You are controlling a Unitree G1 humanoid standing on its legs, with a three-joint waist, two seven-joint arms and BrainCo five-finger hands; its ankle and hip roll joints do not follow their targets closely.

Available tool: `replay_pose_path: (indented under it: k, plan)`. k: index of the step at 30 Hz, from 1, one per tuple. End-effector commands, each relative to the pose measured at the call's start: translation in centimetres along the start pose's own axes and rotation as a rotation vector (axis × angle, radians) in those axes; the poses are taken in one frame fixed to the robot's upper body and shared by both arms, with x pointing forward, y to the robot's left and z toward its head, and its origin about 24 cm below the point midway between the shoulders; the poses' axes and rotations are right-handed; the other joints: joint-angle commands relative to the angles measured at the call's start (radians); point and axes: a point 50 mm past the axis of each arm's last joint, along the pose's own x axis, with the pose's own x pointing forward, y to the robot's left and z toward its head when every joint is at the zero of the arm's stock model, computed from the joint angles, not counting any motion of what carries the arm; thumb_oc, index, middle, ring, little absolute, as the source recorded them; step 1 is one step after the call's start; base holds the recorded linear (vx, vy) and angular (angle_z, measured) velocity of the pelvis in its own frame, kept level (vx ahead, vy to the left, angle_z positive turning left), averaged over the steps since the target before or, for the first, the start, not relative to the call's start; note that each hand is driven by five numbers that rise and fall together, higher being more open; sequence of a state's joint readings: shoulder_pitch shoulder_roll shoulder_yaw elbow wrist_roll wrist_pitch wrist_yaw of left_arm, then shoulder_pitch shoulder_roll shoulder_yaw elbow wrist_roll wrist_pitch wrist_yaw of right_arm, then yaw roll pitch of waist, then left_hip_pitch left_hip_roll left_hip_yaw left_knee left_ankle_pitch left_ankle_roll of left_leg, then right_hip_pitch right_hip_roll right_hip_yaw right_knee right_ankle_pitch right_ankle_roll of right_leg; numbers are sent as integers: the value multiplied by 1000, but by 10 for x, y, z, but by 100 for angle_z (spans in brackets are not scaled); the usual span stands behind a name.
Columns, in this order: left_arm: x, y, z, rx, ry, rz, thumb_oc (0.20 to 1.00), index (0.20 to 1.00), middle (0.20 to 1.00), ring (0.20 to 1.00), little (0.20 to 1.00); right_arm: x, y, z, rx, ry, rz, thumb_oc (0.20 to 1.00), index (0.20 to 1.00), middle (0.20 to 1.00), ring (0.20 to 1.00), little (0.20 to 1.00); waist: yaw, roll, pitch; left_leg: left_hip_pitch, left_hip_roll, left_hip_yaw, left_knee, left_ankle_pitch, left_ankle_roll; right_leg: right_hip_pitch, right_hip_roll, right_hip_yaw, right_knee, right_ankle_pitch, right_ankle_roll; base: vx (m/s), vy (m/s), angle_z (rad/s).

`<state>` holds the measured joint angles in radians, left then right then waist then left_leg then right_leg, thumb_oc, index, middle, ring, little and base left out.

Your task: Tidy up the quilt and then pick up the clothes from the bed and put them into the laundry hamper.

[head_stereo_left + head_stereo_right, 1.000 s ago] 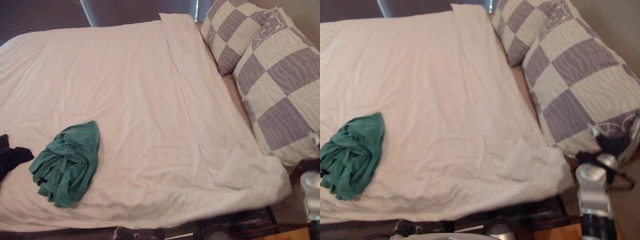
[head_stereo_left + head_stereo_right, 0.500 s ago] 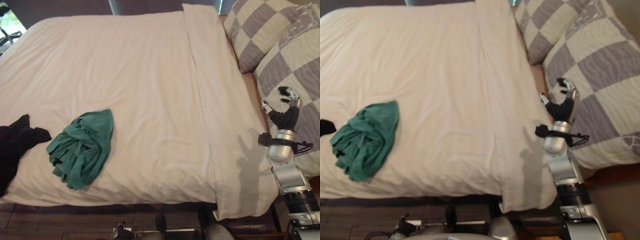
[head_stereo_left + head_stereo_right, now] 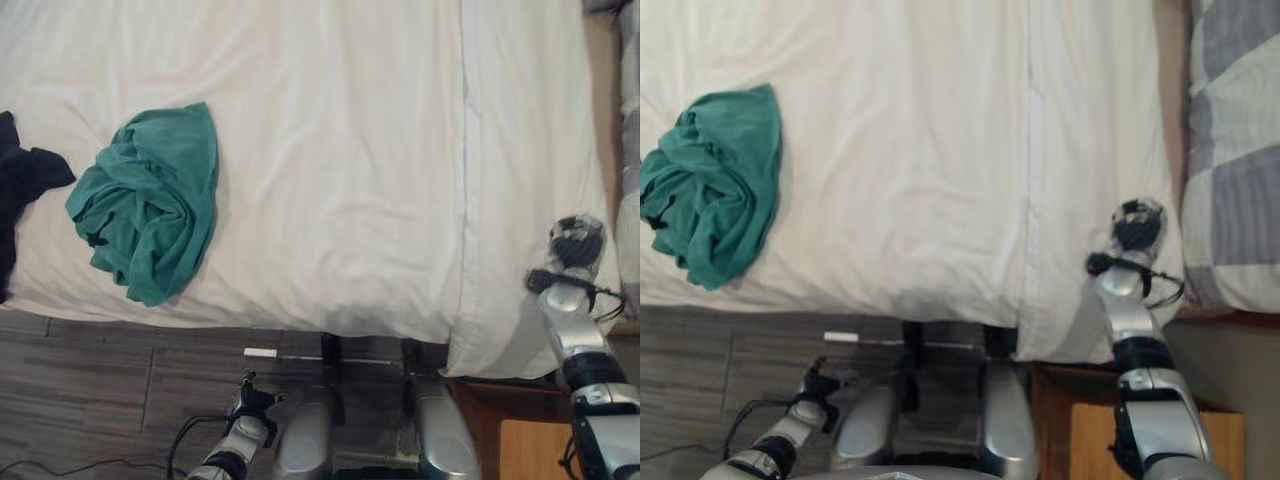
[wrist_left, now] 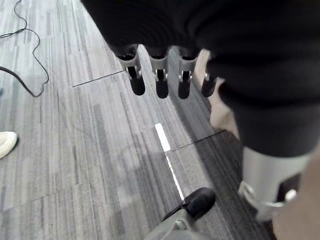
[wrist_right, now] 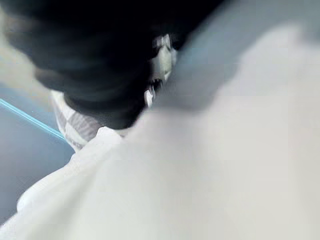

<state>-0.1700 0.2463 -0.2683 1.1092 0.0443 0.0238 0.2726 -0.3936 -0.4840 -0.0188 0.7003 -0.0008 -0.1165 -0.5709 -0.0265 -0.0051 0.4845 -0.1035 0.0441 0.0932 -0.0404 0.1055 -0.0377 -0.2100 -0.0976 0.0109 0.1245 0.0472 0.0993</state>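
Far off to the left of the right hand [image 3: 577,240]: black garment [image 3: 20,185] at quilt's edge, then crumpled green garment [image 3: 150,215] on white quilt [image 3: 340,170]. Below, left hand [image 4: 160,75] over grey plank floor [image 4: 90,150], fingers straight, holding nothing. Right hand on quilt's folded corner beside checked pillow [image 3: 1235,170]; fingers' state unreadable.

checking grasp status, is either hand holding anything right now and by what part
The left hand hangs over the floor with straight fingers, holding nothing. The right hand rests at the quilt edge; whether it grips cannot be told.
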Motion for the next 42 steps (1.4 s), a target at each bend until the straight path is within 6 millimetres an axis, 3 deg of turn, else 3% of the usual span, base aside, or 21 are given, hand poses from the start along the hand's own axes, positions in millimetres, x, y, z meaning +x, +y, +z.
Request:
replay_pose_path:
  k: [1, 5, 6, 7, 8, 13, 16, 18, 21, 23, 28, 29, 31, 32, 33, 34, 35, 39, 40, 41, 42]
  plan:
    - [-2, 10, -25, 16, 79, 43, 1000, 1000, 1000, 1000, 1000, -127, -15, -162, -382, 622, 281, 200, 200, 200, 200, 200, -57, -53, -74, -52, 17, -30, 182, -200, -55, -22, -128, 14, -22, 1, 109, 27, 29, 6]
    - [-5, 11, -35, 26, 104, 40, 1000, 1000, 1000, 1000, 1000, -192, -22, -198, -480, 821, 427, 200, 200, 200, 200, 200, -80, -72, -128, 24, 8, -21, 66, -167, -47, 8, -132, 8, -66, 44, 123, 40, 44, 2]
    - [-4, 12, -36, 25, 108, 42, 1000, 1000, 1000, 1000, 1000, -206, -21, -204, -505, 855, 475, 325, 325, 325, 325, 325, -84, -75, -143, 42, 8, -20, 39, -160, -43, 7, -127, 11, -66, 56, 130, -10, 12, 4]
    - [-4, 13, -36, 24, 108, 42, 1000, 1000, 1000, 1000, 1000, -218, -21, -209, -546, 900, 526, 774, 774, 774, 774, 774, -81, -75, -148, 58, 14, -13, 14, -147, -39, 2, -117, 9, -55, 57, 134, -46, 11, -3]
    - [-3, 14, -36, 31, 106, 31, 1000, 1000, 1000, 1000, 1000, -232, -22, -215, -589, 943, 590, 1000, 1000, 1000, 1000, 1000, -74, -69, -156, 65, 24, -14, 2, -131, -35, 2, -90, -1, -14, 32, 132, -80, 4, -15]
    - [-9, 5, -54, 61, 159, -31, 1000, 1000, 1000, 1000, 1000, -238, -19, -217, -656, 936, 701, 1000, 1000, 1000, 1000, 1000, -43, -66, -199, 67, -3, -12, 54, -157, -27, 106, -68, -47, -41, -51, 94, 35, -24, -5]
    - [-10, -3, -53, 43, 161, -56, 1000, 1000, 1000, 1000, 1000, -227, -16, -215, -753, 872, 774, 1000, 1000, 1000, 1000, 1000, -27, -67, -184, -71, -6, 3, 340, -140, -118, 177, -104, -93, -141, -54, 66, -63, 79, 26]
    - [-13, -12, -53, 59, 161, -69, 1000, 1000, 1000, 1000, 1000, -192, 3, -197, -680, 786, 704, 1000, 1000, 1000, 1000, 1000, -23, -45, -207, -52, 147, -3, 282, -98, -161, 178, -174, -80, -167, -37, 98, -13, 510, 47]
    - [-14, -12, -58, 94, 184, -64, 1000, 1000, 1000, 1000, 1000, -197, 8, -196, -629, 806, 708, 1000, 1000, 1000, 1000, 1000, -30, -23, -261, 22, 341, -105, 43, 13, -204, 164, -250, -48, -164, -26, 163, 105, 684, -51]
    - [-15, -12, -63, 143, 199, -76, 1000, 1000, 1000, 1000, 1000, -203, 3, -200, -588, 854, 705, 1000, 1000, 1000, 1000, 1000, -48, 3, -290, 51, 427, -71, -10, 37, -224, 161, -284, -65, -154, -25, 163, 91, 781, 22]
    - [-11, 0, -60, 188, 192, -76, 1000, 1000, 1000, 1000, 1000, -225, 8, -204, -496, 954, 702, 1000, 1000, 1000, 1000, 1000, -48, -51, -288, 71, 351, 34, 68, -72, -224, 103, -416, -149, -101, 232, 163, -12, 461, 11]
    - [-8, 9, -58, 186, 188, -62, 1000, 1000, 1000, 1000, 1000, -225, 17, -200, -492, 926, 728, 1000, 1000, 1000, 1000, 1000, -37, -53, -281, 90, 315, 101, 61, -83, -196, 100, -416, -285, -31, 180, 163, -84, 488, -74]
    - [-8, 13, -60, 197, 193, -55, 1000, 1000, 1000, 1000, 1000, -226, 21, -198, -502, 913, 748, 1000, 1000, 1000, 1000, 1000, -35, -56, -282, 91, 292, 123, 42, -75, -178, 100, -384, -312, 0, 128, 160, -79, 507, -62]
    - [-8, 19, -65, 223, 207, -52, 1000, 1000, 1000, 1000, 1000, -226, 27, -195, -494, 885, 767, 1000, 1000, 1000, 1000, 1000, -42, -52, -271, 96, 243, 138, 25, -67, -139, 100, -250, -295, 53, 13, 133, -57, 339, -51]
    - [-8, 19, -64, 223, 206, -52, 1000, 1000, 1000, 1000, 1000, -225, 27, -194, -493, 885, 767, 1000, 1000, 1000, 1000, 1000, -42, -53, -272, 94, 243, 138, 24, -65, -139, 98, -250, -295, 53, 14, 132, -67, 501, -50]
    - [-8, 20, -66, 227, 214, -50, 1000, 1000, 1000, 1000, 1000, -225, 31, -192, -486, 864, 769, 1000, 1000, 1000, 1000, 1000, -49, -50, -268, 95, 210, 138, 17, -61, -120, 89, -158, -262, 79, -36, 115, -11, 415, -31]
    - [-10, 20, -71, 222, 230, -49, 1000, 1000, 1000, 1000, 1000, -221, 36, -187, -480, 816, 779, 1000, 1000, 1000, 1000, 1000, -61, -44, -259, 108, 138, 129, 15, -79, -88, 86, -14, -179, 98, -104, 85, -12, 415, -21]
    - [-11, 9, -67, 181, 211, -64, 1000, 1000, 1000, 1000, 1000, -211, 44, -180, -482, 754, 789, 1000, 1000, 1000, 1000, 1000, -57, -43, -254, 73, 48, 99, 130, -138, -63, 167, -19, -162, -4, -124, 16, 34, 218, 50]
    - [-11, 5, -63, 142, 198, -62, 1000, 1000, 1000, 1000, 1000, -207, 43, -178, -500, 732, 794, 1000, 1000, 1000, 1000, 1000, -50, -41, -237, 17, 31, 94, 244, -150, -76, 192, -31, -141, -41, -119, 7, -125, 214, 6]
    - [-9, -1, -52, 37, 174, -48, 1000, 1000, 1000, 1000, 1000, -191, 41, -174, -508, 693, 763, 1000, 1000, 1000, 1000, 1000, -36, -36, -204, -81, 1, 57, 421, -79, -156, 209, -56, -126, -77, -116, -13, -121, 212, -16]
    - [-9, -1, -51, 37, 173, -48, 1000, 1000, 1000, 1000, 1000, -190, 41, -174, -508, 693, 762, 1000, 1000, 1000, 1000, 1000, -38, -34, -204, -86, 3, 53, 427, -81, -157, 208, -54, -129, -77, -117, -14, -142, 337, -31]
